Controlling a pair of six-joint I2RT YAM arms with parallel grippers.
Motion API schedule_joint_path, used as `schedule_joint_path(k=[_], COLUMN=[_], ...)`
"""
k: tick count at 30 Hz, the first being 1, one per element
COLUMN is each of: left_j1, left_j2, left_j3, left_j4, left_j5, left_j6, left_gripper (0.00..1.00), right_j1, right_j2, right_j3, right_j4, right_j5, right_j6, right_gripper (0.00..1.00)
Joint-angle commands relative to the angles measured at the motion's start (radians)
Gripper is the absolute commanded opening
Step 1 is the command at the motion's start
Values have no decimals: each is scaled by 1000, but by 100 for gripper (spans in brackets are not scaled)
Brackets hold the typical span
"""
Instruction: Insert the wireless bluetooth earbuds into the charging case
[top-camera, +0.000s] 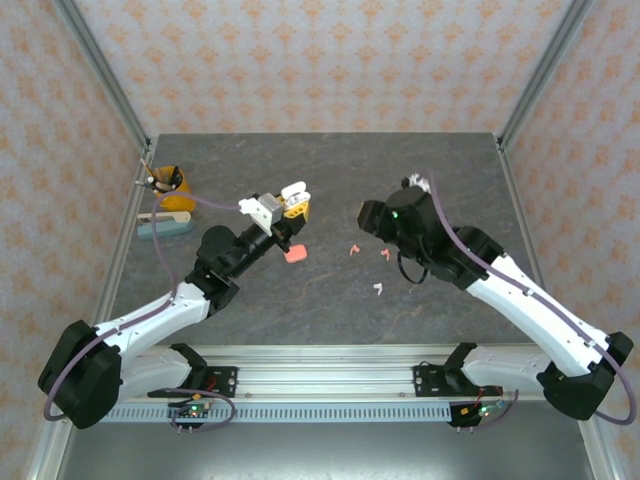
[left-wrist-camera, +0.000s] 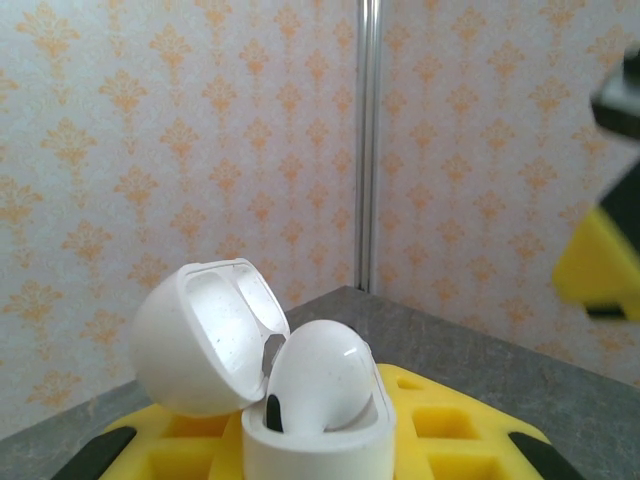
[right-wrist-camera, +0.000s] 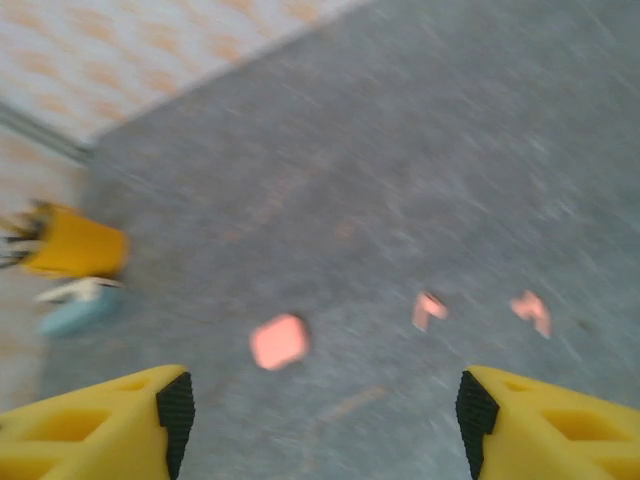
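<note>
Left end effector (top-camera: 288, 205) clamps the open white case (left-wrist-camera: 318, 445); right end effector (right-wrist-camera: 325, 405) gapes empty. 2 coral earbuds (top-camera: 354, 250) near the coral case (top-camera: 295, 253) look light, slippery: pinch stems.

Bright even light, right wrist view motion-blurred

Charging cases: 2; white case (top-camera: 293, 189), lid open; coral-pink case (top-camera: 295, 254); coral-pink earbuds (top-camera: 354, 250): 2, loose mid-table (top-camera: 450, 180); white earbuds: 2; loose white earbud (top-camera: 378, 290); seated white earbud (left-wrist-camera: 320, 375) in white case; yellow cup (top-camera: 172, 190): 1; pale blue item (top-camera: 165, 225): 1; both by left edge.
</note>
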Motion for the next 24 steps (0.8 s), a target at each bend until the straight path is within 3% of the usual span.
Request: schedule_joint_path(k=[1, 10, 24], left_j1=[-1, -1, 0], left_j2=[-31, -80, -117], left_j3=[-9, -17, -30], left_j4=[21, -1, -3], left_j5=[-18, -19, -15], left_j6=[33, 42, 55], left_gripper=[0, 0, 0], right_j1=[-18, -23, -53], right_j2=[-14, 212, 466], right_j3=[-116, -167, -205], right_j4=[-88, -153, -15], right_j5=[48, 25, -164], right_j6=[137, 37, -135], right_gripper=[78, 83, 70])
